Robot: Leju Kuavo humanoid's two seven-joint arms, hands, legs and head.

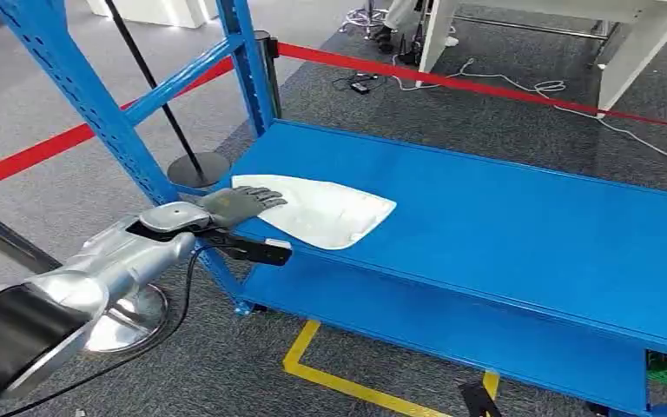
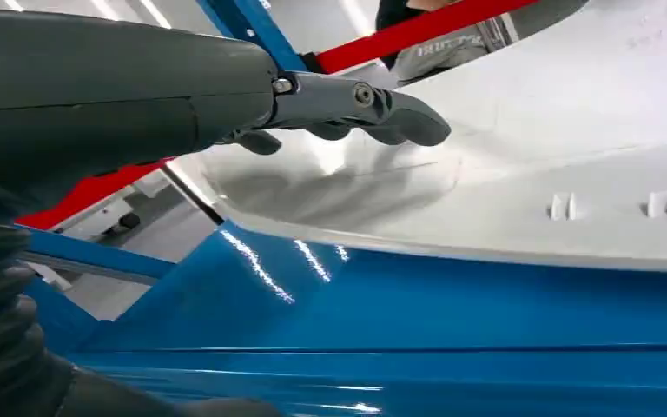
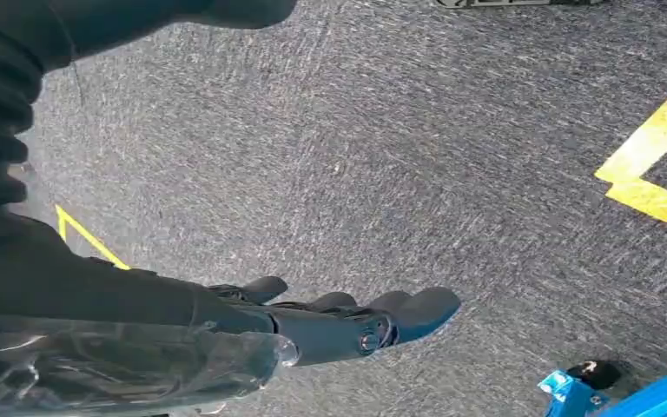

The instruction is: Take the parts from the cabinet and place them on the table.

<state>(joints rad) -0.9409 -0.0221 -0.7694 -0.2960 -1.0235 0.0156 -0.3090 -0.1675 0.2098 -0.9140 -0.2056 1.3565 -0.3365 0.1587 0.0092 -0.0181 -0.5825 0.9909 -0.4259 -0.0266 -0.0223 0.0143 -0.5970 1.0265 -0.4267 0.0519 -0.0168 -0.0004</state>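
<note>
Grey carpet, yellow floor tape near the robot's feet, blue steel rack ahead. Near to far: left arm comes in low, left hand (image 1: 241, 204) lies flat on the near-left end of the white panel (image 1: 330, 213), which sits on the upper shelf (image 1: 521, 217) of the rack, at its front-left corner, the near edge slightly overhanging the shelf front. Left wrist view: fingers (image 2: 399, 117) stretched out straight above or on the panel top, thumb (image 2: 256, 141) held well apart from them; nothing wrapped around the edge, so no real grip yet. Contact itself hard to confirm — looks touching from the head view.

Right hand (image 3: 347, 317) hangs over the carpet, fingers loosely extended, holding nothing.

Step in hand, as I judge it: reaching for the part on the rack, before the pick-up. Next move likely needs the fingers over the top and the thumb under the overhanging edge, then a squeeze and lift; the panel is thin, wide and smooth, so one-hand slip or tilt is a risk.

Farther back: red barrier tape (image 1: 486, 82), black post base (image 1: 198, 169), white table legs (image 1: 625, 61), cables on the floor.

Hard to tell: panel underside, lower shelf contents, destination table top cut off at the frame top.
</note>
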